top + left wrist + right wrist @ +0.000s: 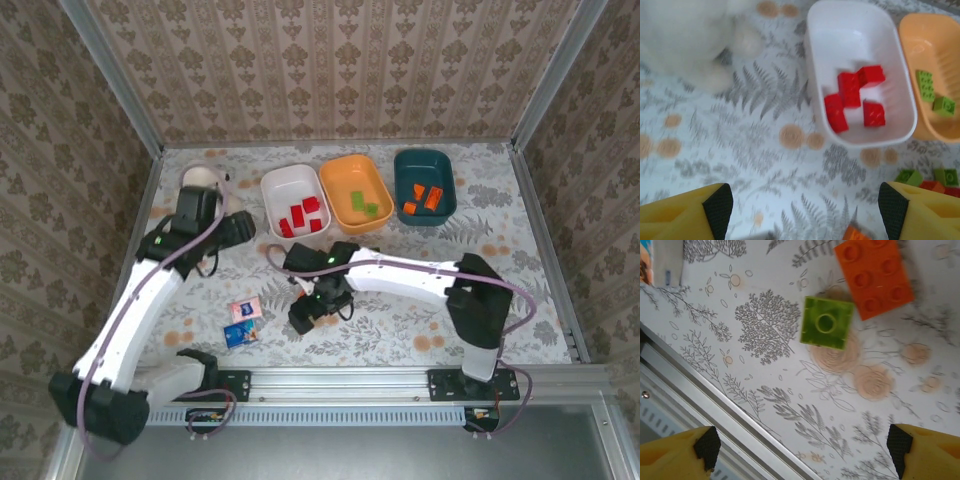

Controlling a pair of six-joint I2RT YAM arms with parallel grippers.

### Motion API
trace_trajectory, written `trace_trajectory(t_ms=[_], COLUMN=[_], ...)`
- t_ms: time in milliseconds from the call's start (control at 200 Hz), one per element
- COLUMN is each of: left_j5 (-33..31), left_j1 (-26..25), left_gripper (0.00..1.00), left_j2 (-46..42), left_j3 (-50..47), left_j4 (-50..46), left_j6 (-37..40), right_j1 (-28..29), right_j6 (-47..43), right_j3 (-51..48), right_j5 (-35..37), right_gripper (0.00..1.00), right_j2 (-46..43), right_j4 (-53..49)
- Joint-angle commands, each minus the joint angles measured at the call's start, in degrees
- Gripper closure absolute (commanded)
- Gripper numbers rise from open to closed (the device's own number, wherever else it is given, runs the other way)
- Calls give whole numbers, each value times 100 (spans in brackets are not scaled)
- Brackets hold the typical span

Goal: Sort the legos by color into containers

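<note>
- Top view: on the flowered counter (500, 290), the white bin (283, 183) holds red bricks (303, 217). The orange bin (345, 175) beside it holds green bricks (365, 207), and the teal bin (424, 163) holds orange bricks (424, 200). The left end effector (238, 228) sits by a white bear (203, 178), left of the white bin. The right end effector (305, 318) hangs over the near middle, just right of two printed squares (243, 320).
- Left wrist view: the left end effector is spread wide with nothing between its pads (717, 202). Beyond it are the white bin with four red bricks and the orange bin with two green ones, and a loose cluster (927, 181) of green and red bricks lies lower right.
- Right wrist view: the right end effector is spread and empty — a green brick (826, 322) lies just beside the corner of an orange brick (874, 275), and a metal rail (715, 410) crosses the lower left.
</note>
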Motion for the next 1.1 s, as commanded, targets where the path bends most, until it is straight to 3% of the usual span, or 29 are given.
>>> trace_trajectory(t_ms=[0, 315, 620, 770, 940, 1095], left_j5=[-41, 89, 236, 363, 923, 1234], left_j1=[23, 28, 16, 16, -104, -558], left_gripper=[20, 20, 20, 20, 20, 20], left_j2=[-837, -1934, -2064, -2066, -2069, -2008], left_j3=[-456, -678, -634, -683, -879, -1019], left_j4=[-456, -1251, -1328, -1256, -834, -143], left_j6=[-631, -794, -742, -740, -781, -1016], right_j1=[43, 105, 108, 143, 120, -227], right_j6=[385, 569, 655, 677, 706, 744], right_j3=[245, 972, 1344, 1239, 1160, 1136], right_j5=[303, 882, 1195, 1217, 1330, 1429], right_gripper=[10, 18, 49, 62, 66, 68], right_j2=[424, 1475, 1825, 1602, 851, -85], right_j4=[-132, -278, -536, -516, -647, -1016])
